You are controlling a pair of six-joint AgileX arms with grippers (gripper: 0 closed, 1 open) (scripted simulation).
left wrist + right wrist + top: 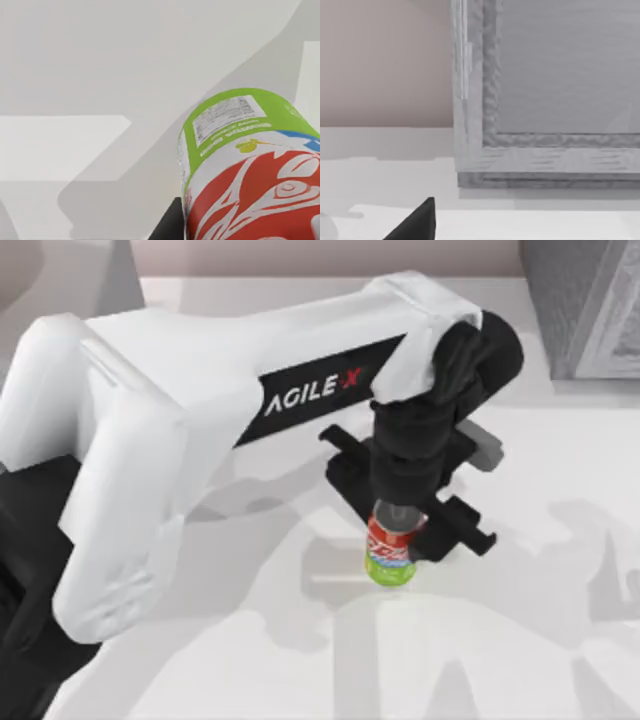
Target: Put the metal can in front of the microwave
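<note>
The left gripper point(400, 530) was clamped on the metal can point(391, 552), its dark fingers closed against the can's upper red band while the lime-green base hung below them. In the top view the can sat directly beneath the gripper, near the middle of the worktop point(520, 640), its long axis roughly upright and in line with the gripper's reach. Whether the base rested on the worktop or hung just clear of it could not be told. The left wrist view showed the can point(250, 170) close up, its green end pointing away from the camera toward the pale worktop point(65, 145).

At the far right corner in the top view stood a grey box point(585, 305) with a lighter framed edge; the can lay well apart from it, nearer the viewer and to its left. The right wrist view looked at a framed grey panel point(560, 70) of this kind, standing on the worktop against a pinkish wall point(385, 60). No dials showed on either, so I could not say it was the microwave.

Judged from this, the carry turned on which way the microwave's front lay from the held can; if the box was it, the can would need to travel to the right and away toward it. The left arm was plainly the one in hand. A dark tip of the right gripper point(417, 222) showed in the right wrist view; I could not tell how it was set.
</note>
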